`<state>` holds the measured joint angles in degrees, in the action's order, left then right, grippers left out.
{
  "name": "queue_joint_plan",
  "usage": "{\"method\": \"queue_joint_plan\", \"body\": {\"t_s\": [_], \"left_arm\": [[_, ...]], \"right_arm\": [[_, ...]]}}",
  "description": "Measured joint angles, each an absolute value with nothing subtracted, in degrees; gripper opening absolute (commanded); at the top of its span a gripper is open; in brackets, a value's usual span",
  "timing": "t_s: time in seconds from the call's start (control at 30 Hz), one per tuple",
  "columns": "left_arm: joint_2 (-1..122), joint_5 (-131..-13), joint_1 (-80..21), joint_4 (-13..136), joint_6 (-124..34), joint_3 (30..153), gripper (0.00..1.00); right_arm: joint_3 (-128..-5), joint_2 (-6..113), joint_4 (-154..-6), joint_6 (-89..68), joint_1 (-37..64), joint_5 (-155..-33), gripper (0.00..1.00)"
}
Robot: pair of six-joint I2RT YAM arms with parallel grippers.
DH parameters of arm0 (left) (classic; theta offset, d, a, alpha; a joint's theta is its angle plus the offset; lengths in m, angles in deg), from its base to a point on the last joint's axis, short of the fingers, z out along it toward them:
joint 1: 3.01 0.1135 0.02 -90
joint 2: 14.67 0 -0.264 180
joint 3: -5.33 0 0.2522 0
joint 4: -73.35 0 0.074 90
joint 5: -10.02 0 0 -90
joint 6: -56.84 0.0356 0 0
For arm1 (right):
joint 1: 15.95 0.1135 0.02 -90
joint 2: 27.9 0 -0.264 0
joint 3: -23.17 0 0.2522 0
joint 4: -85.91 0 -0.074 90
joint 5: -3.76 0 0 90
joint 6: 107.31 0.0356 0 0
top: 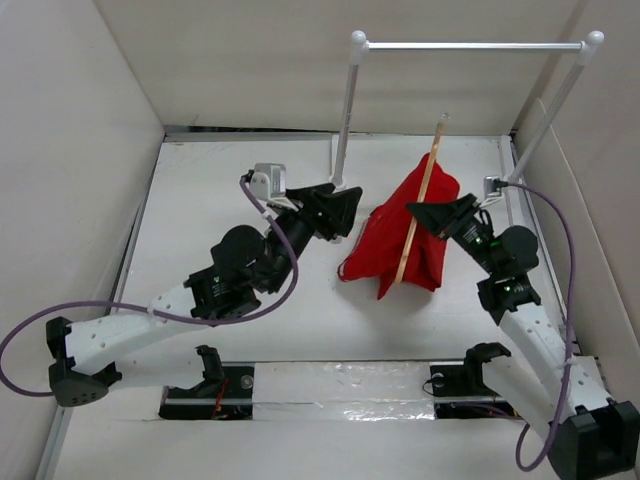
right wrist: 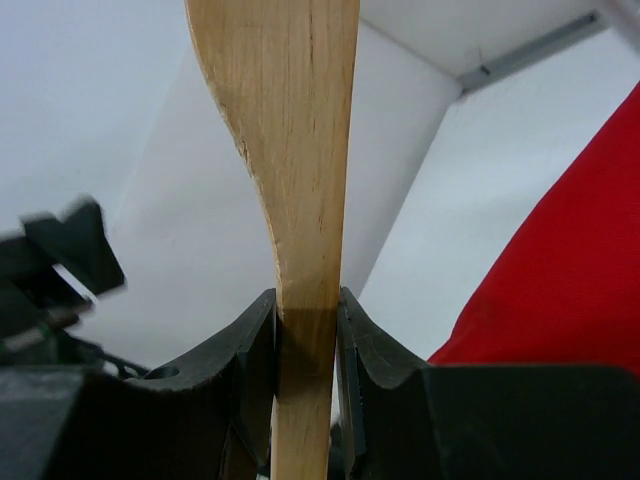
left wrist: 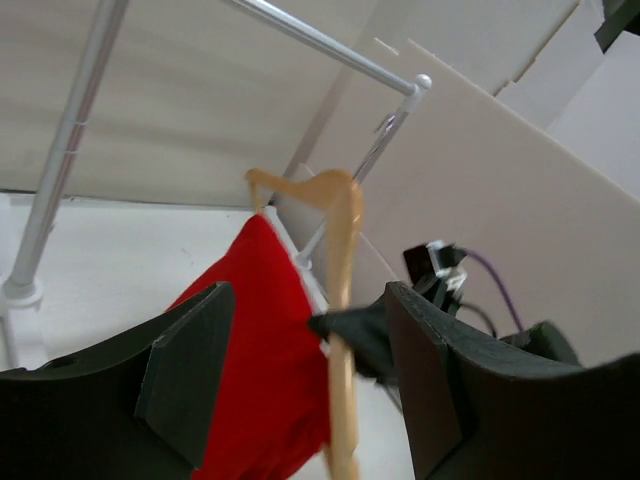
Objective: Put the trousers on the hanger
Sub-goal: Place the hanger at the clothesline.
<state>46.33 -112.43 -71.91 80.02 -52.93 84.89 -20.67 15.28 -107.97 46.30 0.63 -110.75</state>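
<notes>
Left arm [top: 130, 335] and right arm [top: 535, 345]: white shells, black joints, a purple cable [top: 20, 345] each. Left gripper [top: 349, 213] and right gripper [top: 416, 209] are black.

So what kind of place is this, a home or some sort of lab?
Most likely a robot test bench, not a home: white panels box in a tabletop, the left arm and right arm are bolted at its near edge, and a small clothes rail stands at the back.

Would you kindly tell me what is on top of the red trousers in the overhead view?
The wooden hanger shows edge-on over the trousers, clamped in the right claw. The table beneath the fabric is covered, as is the hanger's lower bar.
</notes>
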Motion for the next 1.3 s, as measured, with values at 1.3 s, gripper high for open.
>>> {"method": "queue_joint_plan", "body": {"t_s": [1.3], "left_arm": [[23.4, -124.7, -70.4, 80.4, -50.3, 46.3, 0.59]], "right_arm": [[-59.5, 54.5, -102.5, 43.0, -26.2, -127.8, 0.00]]}}
